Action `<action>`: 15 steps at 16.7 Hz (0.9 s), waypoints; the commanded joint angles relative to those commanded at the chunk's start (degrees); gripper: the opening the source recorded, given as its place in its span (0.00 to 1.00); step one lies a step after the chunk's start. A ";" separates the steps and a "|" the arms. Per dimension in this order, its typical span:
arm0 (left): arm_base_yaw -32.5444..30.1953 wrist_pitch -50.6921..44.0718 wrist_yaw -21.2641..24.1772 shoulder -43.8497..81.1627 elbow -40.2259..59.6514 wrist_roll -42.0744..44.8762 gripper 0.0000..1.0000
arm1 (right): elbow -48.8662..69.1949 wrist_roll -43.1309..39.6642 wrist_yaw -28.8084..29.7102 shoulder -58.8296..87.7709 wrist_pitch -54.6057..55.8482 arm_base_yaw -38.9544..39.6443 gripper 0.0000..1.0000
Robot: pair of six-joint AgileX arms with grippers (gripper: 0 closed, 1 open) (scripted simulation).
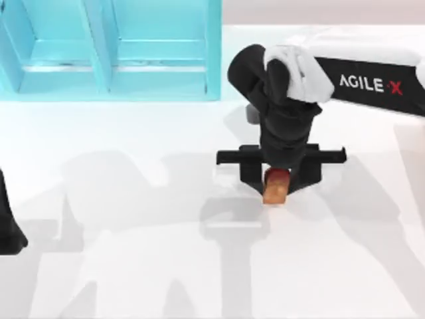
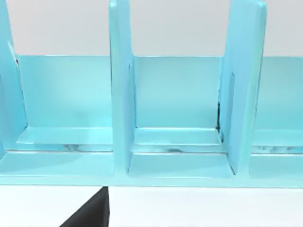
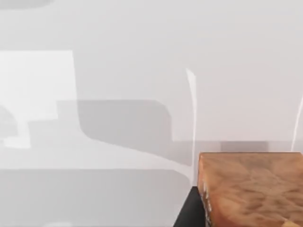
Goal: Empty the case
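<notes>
Nearest the bottom edge of the top view, bare white table (image 1: 199,279) carries only the soft shadows of the two arms. Just beyond them, well out in front of the case, the right gripper (image 1: 277,188) points straight down, its two black fingers closed on a small red-orange carton (image 1: 276,185) that stands upright between them. The fingers press on the carton's two opposite sides — a sideways pinch that keeps it level while it is carried. From the right wrist view, the carton (image 3: 251,189) shows a mottled orange-brown face, with one dark finger (image 3: 189,210) against its edge and plain tabletop beyond. Whether its base touches the table or hangs just above cannot be told.

Off toward the case's left, at the edge of the top view, the left arm (image 1: 8,226) sits parked; whether its fingers are open cannot be told.

Farthest back stands the case (image 1: 109,50), a large turquoise-blue open cabinet whose upright dividers split it into compartments. The left wrist camera faces it head on: the case (image 2: 177,94) shows three bays with a low shelf step in each, and every bay visible there holds nothing. Judging by this, the carton is out and only needs setting down on the open table, clear of the case.
</notes>
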 joint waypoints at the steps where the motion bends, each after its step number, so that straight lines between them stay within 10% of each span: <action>1: 0.00 0.00 0.00 0.00 0.00 0.00 1.00 | -0.01 0.00 0.00 0.01 0.02 0.00 0.00; 3: 0.00 0.00 0.00 0.00 0.00 0.00 1.00 | -0.01 0.00 0.00 0.01 0.02 0.00 0.00; 15: 0.00 0.00 0.00 0.00 0.00 0.00 1.00 | -0.01 0.00 0.00 0.01 0.02 0.00 0.90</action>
